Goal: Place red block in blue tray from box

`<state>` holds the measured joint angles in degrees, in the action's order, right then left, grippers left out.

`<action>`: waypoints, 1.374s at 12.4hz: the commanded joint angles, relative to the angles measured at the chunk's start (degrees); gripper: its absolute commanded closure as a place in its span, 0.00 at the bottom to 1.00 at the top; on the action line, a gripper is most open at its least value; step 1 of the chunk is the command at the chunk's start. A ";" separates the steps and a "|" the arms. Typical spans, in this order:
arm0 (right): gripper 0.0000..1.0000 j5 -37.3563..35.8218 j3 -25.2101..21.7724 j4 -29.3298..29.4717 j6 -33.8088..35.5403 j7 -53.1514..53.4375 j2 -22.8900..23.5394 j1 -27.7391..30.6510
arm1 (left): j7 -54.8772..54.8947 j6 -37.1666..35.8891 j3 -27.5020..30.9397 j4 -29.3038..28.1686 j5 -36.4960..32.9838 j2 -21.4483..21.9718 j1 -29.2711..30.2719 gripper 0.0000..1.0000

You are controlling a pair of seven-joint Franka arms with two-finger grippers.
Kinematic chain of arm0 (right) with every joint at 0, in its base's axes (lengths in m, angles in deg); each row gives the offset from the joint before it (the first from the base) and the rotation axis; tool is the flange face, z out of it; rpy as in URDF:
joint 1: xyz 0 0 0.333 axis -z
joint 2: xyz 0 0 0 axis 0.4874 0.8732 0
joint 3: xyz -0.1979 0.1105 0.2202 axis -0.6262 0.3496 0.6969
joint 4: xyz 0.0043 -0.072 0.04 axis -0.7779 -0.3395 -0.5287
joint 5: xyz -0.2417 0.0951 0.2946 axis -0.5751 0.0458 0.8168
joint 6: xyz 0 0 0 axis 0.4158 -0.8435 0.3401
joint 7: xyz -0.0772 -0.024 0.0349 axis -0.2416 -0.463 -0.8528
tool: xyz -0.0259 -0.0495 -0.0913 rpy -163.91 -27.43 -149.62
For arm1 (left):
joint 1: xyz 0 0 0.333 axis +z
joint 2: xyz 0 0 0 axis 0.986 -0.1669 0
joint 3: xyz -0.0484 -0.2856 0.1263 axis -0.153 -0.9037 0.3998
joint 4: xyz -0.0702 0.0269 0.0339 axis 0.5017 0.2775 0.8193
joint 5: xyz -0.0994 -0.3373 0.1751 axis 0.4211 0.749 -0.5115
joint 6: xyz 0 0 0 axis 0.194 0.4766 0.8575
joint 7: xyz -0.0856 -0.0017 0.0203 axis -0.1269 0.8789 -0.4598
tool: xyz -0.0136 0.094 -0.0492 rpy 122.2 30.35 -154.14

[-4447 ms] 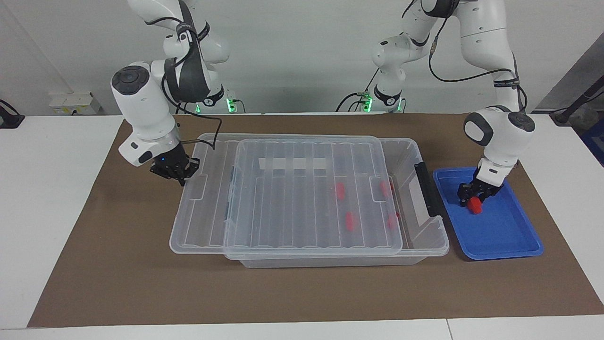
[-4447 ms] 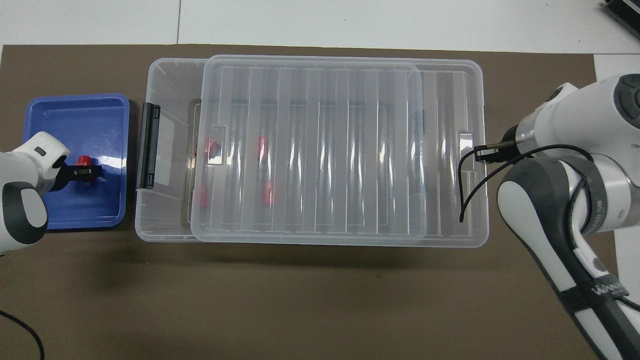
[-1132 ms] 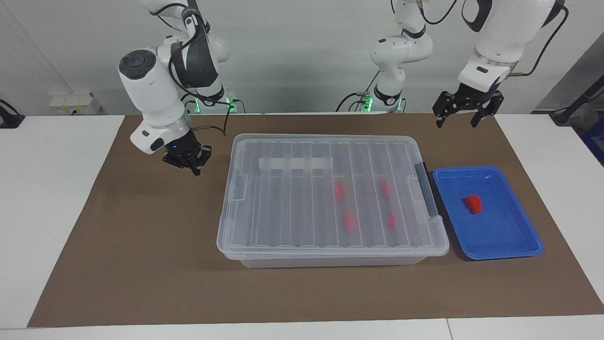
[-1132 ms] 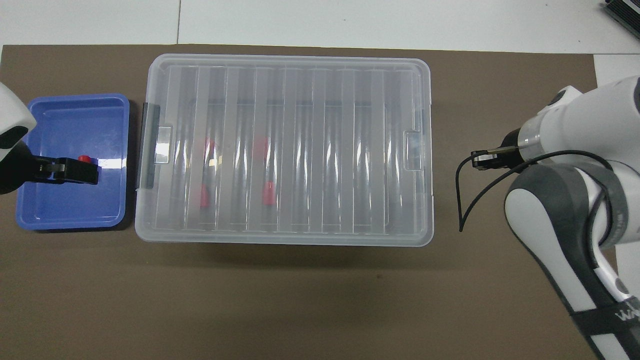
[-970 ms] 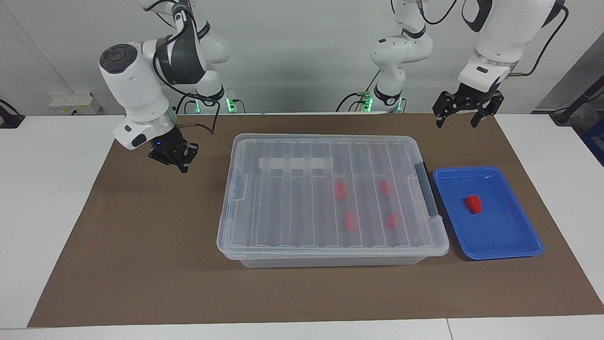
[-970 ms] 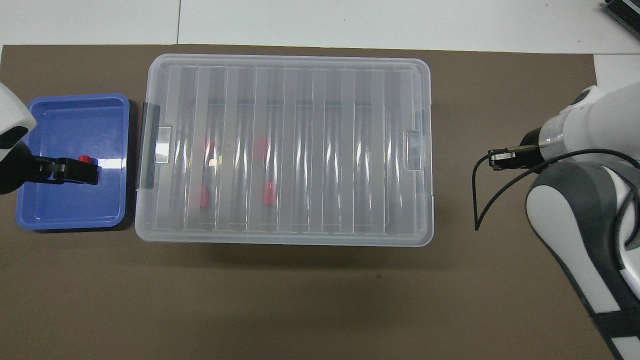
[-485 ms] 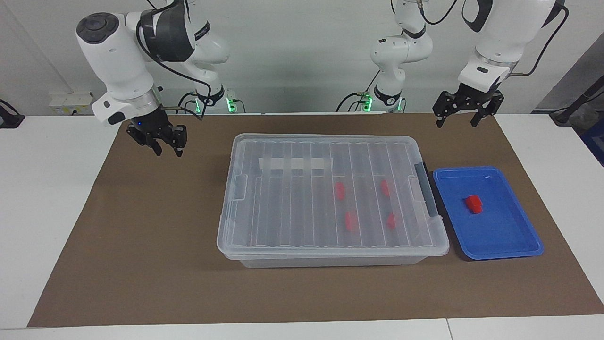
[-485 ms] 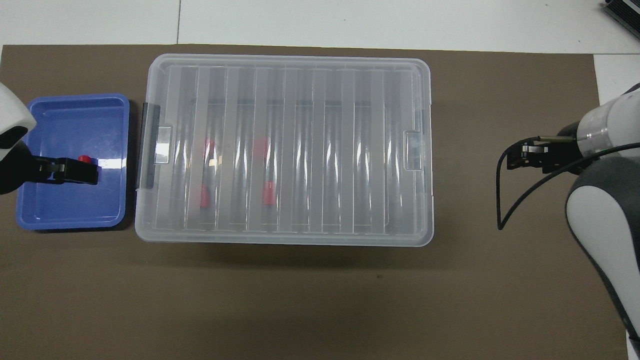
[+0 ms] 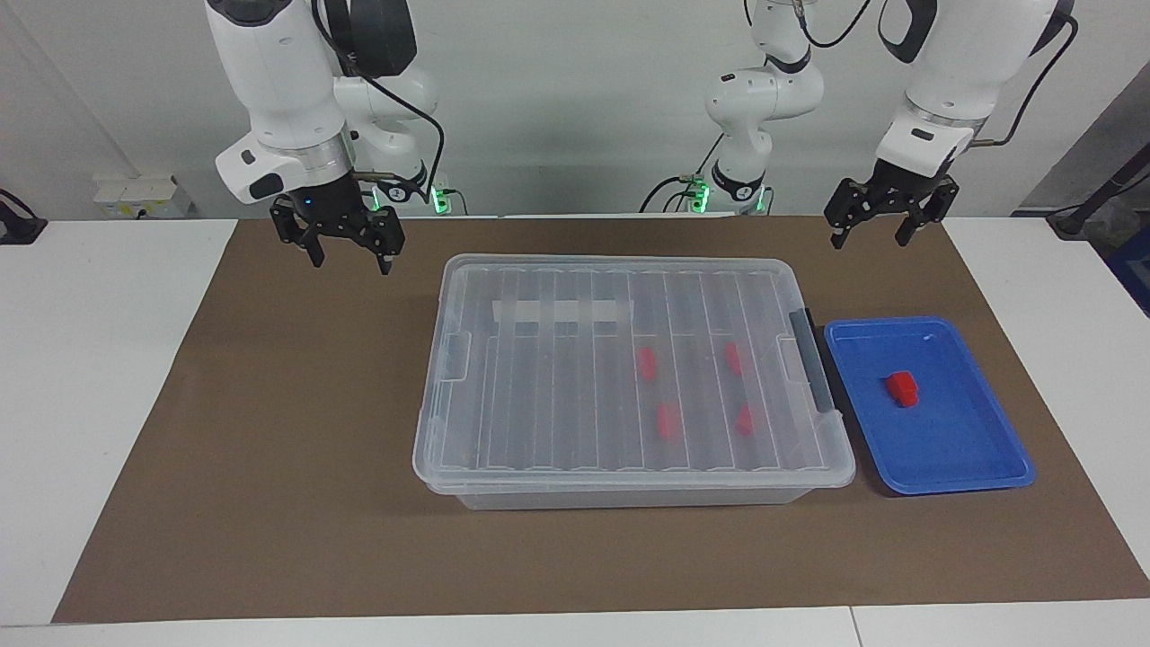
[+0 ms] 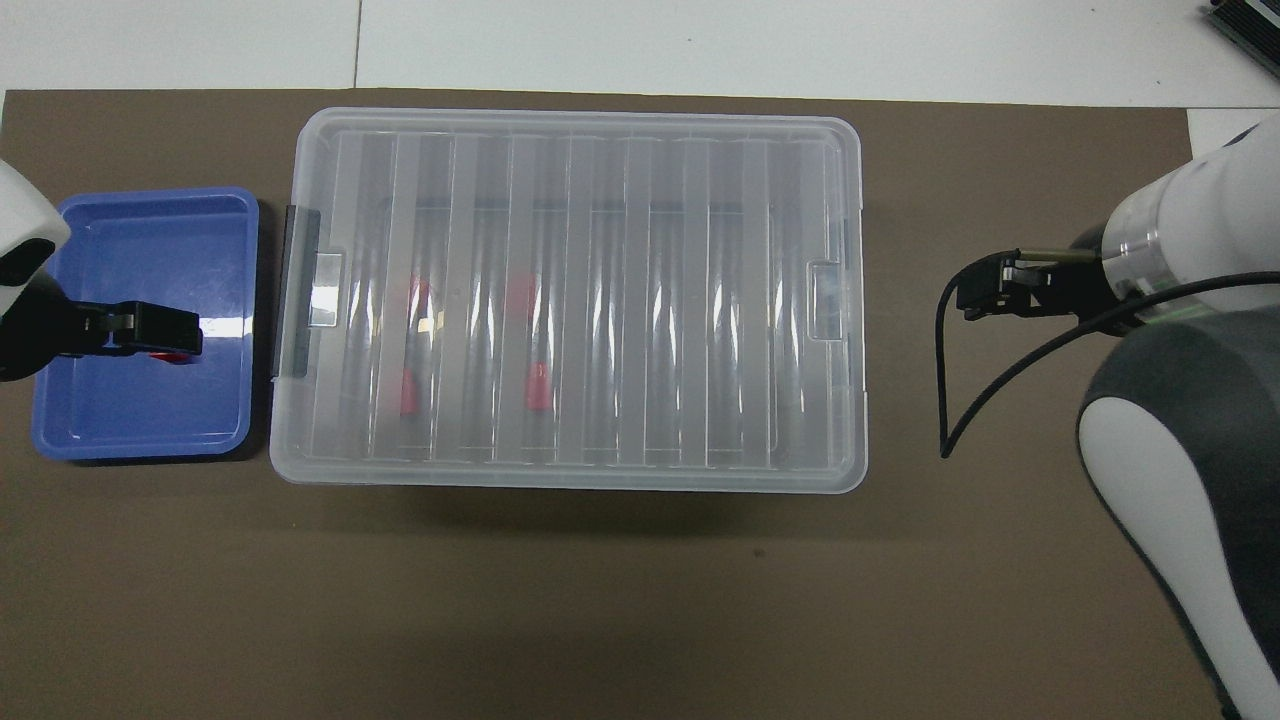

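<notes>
In the blue tray [image 9: 988,467]: red block [image 9: 902,388], lying free.
Box [image 9: 629,382]: lid on.
Left gripper [image 9: 882,221]: raised, open, empty.
Right gripper [image 9: 340,237]: raised, open, empty.
Risk: a descending arm could nudge the tray.

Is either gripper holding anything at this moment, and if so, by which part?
Nothing is held. The left gripper and right gripper are both open and empty; the red block lies free in the blue tray.

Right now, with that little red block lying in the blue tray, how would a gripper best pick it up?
Probably straight down from above, fingers closing across the narrow sides of the red block. It lies alone on the floor of the blue tray, apart from the raised rim, so nothing crowds it, and the rim would hinder a sideways approach.
</notes>
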<state>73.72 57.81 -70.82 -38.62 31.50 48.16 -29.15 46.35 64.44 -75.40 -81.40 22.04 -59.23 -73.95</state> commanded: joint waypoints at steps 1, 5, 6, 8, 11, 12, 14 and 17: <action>0.01 -0.90 0.33 2.66 1.67 0.72 1.53 1.03 | -0.64 0.80 0.17 -1.35 0.87 1.06 0.16 0.00; 0.00 -0.46 0.06 1.96 1.50 -1.03 0.65 3.13 | -0.90 0.53 0.26 -1.08 0.87 1.06 -0.55 0.00; 0.00 -0.37 -0.55 1.61 1.76 -2.78 0.22 2.96 | -0.90 0.53 0.26 -1.08 0.87 1.06 -0.29 0.00; 0.00 -0.29 -4.31 1.08 2.98 -4.63 -1.10 0.26 | -0.90 0.10 0.35 -1.08 0.87 1.06 0.15 0.00; 0.00 0.42 -7.32 0.99 5.27 -4.82 -2.07 -0.99 | -0.90 0.09 0.61 -1.00 0.87 1.06 0.24 0.00; 0.00 0.50 -7.49 0.99 6.32 -4.82 -2.07 -0.99 | -0.90 0.18 0.61 -1.00 0.87 1.06 0.24 0.00; 0.00 0.51 -7.50 -0.76 7.29 -4.73 -3.56 -0.91 | -0.90 0.09 0.61 -1.00 0.87 1.06 0.24 0.00; 0.00 2.94 -7.58 -1.91 7.29 -4.90 -4.09 -0.12 | -0.90 0.09 0.61 -1.00 0.87 1.06 0.24 0.00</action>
<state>74.31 50.78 -70.43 -31.19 27.88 45.85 -29.59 45.83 64.40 -75.00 -81.44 22.22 -59.23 -73.93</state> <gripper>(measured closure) 0.000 0.000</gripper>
